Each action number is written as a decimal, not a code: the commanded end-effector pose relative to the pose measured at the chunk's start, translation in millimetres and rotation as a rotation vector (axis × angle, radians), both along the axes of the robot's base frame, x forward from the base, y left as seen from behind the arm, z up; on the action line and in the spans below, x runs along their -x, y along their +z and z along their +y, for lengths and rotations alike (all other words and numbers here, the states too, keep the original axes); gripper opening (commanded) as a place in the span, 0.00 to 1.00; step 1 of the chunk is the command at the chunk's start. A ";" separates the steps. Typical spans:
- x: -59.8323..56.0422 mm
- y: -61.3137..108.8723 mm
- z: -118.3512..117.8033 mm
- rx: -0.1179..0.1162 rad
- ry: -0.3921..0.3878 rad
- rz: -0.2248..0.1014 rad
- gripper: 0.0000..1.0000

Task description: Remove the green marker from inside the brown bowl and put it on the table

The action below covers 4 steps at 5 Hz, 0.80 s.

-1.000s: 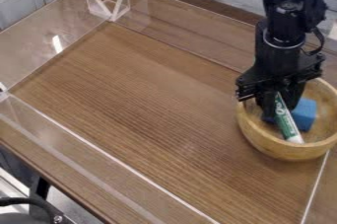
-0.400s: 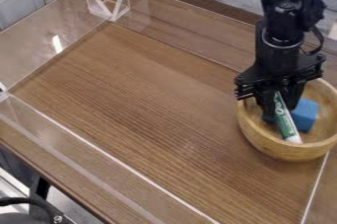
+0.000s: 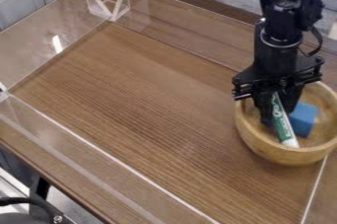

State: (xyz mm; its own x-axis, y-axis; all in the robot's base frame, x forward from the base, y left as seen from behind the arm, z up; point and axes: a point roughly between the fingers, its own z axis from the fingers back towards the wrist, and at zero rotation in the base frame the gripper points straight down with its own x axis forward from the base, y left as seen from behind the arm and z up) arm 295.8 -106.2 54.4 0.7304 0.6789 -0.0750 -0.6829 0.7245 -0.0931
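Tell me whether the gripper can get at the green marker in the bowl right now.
Probably yes. The gripper is down inside the bowl, shut on the upper end of the marker. The blue block lies beside it and blocks nothing.

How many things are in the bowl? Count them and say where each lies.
2. The marker lies slanted across the middle of the bowl, its upper end at the pincer; the blue block sits right of it. Nothing else shows.

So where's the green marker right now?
The marker lies tilted inside the bowl at the camera view's right edge, beside a blue block, its upper end between the shut gripper fingers.
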 end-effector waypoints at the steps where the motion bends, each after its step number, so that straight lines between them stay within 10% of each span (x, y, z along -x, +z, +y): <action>1: -8.4 25.7 -0.8 0.028 -0.013 -0.066 0.00; 4: -15.1 36.6 0.3 0.056 -0.036 -0.089 0.00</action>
